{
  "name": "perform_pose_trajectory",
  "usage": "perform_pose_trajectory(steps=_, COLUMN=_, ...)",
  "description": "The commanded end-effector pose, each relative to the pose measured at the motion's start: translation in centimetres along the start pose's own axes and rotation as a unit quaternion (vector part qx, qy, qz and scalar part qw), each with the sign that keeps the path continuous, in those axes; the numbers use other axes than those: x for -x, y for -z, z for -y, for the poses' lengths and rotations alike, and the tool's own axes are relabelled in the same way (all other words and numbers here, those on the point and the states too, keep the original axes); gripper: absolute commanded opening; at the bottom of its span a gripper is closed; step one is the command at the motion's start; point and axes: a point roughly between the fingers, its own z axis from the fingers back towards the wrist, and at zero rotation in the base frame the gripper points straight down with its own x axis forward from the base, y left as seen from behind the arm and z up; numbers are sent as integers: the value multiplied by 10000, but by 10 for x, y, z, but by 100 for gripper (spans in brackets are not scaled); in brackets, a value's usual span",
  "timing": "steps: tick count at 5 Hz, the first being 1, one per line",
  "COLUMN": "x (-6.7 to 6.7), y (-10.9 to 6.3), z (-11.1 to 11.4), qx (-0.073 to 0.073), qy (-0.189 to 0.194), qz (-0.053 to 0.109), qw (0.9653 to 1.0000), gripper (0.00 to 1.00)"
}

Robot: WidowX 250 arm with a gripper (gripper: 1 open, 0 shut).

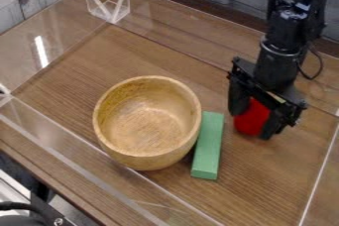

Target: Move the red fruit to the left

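The gripper [264, 103] is straddling the red toy strawberry [252, 120], its fingers standing wide apart; the fruit is lying at three o'clock of the wooden bowl [103, 121]. Grasp alignment appears to be proceeding; the next move is requiring closure, then transfer toward nine o'clock.

A wooden bowl [146, 121] sits on the desk [79, 71], a green block [208, 147] (flat, rectangular) just beside it.

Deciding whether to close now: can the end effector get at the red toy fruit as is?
Likely yes: the open end effector is down around the red toy fruit, and the wooden bowl sits clear to the side.
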Motion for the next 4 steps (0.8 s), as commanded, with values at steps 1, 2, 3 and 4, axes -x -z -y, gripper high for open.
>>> perform_pose_trajectory(steps=1, x=-11, y=-14, z=4, qx=-39, qy=0, qz=355, qw=9994, gripper=0)
perform_pose_trajectory(steps=2, x=-16, y=-17, z=4, qx=17, qy=-233, qz=487, qw=9985, gripper=100)
perform_pose_trajectory(steps=3, x=-17, y=-24, z=6, qx=25, qy=-403, qz=551, qw=9977, gripper=100)
perform_pose_trajectory(steps=4, x=-14, y=-17, z=5, qx=9, qy=-238, qz=574, qw=9981, gripper=100)
